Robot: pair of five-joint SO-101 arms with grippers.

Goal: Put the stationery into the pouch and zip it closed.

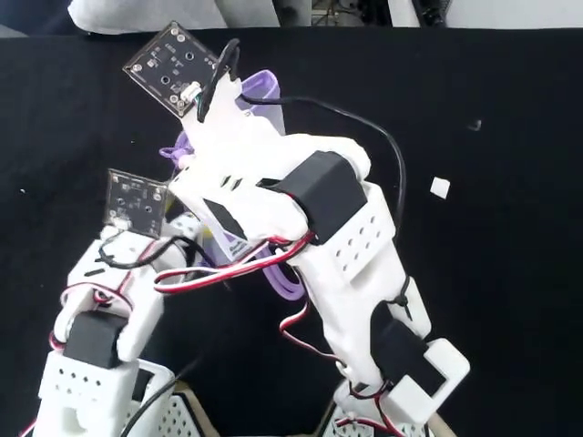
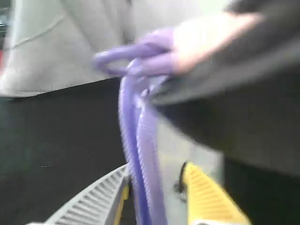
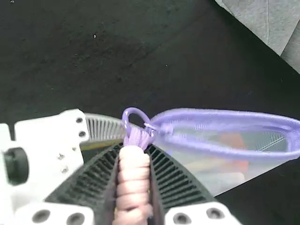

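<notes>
- The black bench (image 1: 510,109) lies under both arms, with a pale cloth (image 1: 155,14) at its far edge, beyond the grippers.
- The right arm (image 1: 364,246) stretches across above the left arm (image 1: 100,337), so the two grippers sit close together.
- The pouch (image 3: 225,145) is clear plastic with a purple zip edge. It reaches away from the right gripper (image 3: 134,149) and is lifted off the bench at that end.
- The right gripper's two black ribbed fingers are pressed together on the zip pull (image 3: 133,173), a pink ribbed tab with a purple end and a small ring at its tip.
- The left gripper (image 2: 154,169) is just beside the right one. Its grey ribbed finger and yellow finger stand on either side of the pouch's zip edge and are part open around it, so the pouch runs up between them.
- Stationery shows through the pouch wall past the right gripper's tips. An orange piece (image 3: 232,140) is the clearest, and the rest is too blurred to name.
- A small white scrap (image 1: 440,188) lies on the bench, well apart from both grippers.
</notes>
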